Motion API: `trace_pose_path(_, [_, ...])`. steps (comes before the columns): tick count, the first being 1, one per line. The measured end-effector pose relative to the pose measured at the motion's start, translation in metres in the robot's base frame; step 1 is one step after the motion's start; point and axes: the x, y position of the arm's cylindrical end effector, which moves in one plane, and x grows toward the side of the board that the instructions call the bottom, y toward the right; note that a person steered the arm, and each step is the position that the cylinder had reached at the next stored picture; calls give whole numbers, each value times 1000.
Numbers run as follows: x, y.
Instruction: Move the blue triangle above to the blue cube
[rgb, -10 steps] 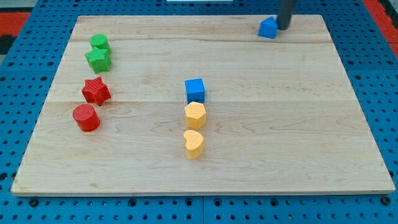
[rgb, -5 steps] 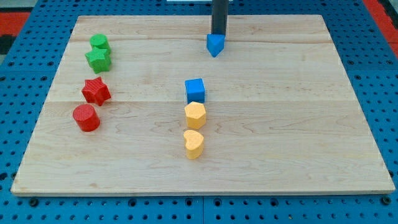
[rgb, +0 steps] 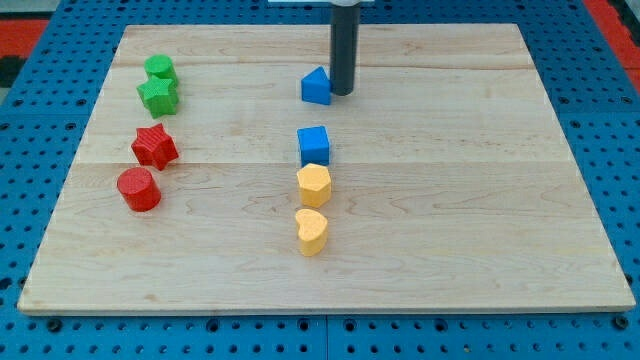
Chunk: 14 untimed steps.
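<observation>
The blue triangle (rgb: 316, 87) lies on the wooden board (rgb: 480, 180), in the upper middle of the view. The blue cube (rgb: 313, 146) sits below it, a short gap apart, nearly in line. My tip (rgb: 342, 93) rests at the triangle's right side, touching or almost touching it. The dark rod rises straight up from there to the view's top edge.
A yellow hexagon block (rgb: 314, 185) and a yellow heart block (rgb: 311, 231) sit in a column right below the blue cube. At the view's left are a green cylinder (rgb: 159, 68), a green star (rgb: 158, 96), a red star (rgb: 154, 147) and a red cylinder (rgb: 138, 189).
The blue triangle has been pushed from the board's top right corner leftward and down to just above the blue cube. My tip moved with it, now on its right side.
</observation>
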Motion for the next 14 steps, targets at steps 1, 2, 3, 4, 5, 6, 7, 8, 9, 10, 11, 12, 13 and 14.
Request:
trace_pose_path(1, [1, -10])
trace_pose_path(2, [-31, 3])
trace_pose_path(3, [-39, -51])
trace_pose_path(4, [-35, -66])
trace_pose_path(5, [-33, -42])
trace_pose_path(6, [-21, -18])
trace_pose_path(7, [0, -16])
trace_pose_path(8, [11, -16])
trace_pose_path(9, [9, -16])
trace_pose_path(10, [2, -31])
trace_pose_path(11, [-7, -56])
trace_pose_path(12, [-14, -89])
trace_pose_path(13, [-11, -105])
trace_pose_path(14, [11, -83])
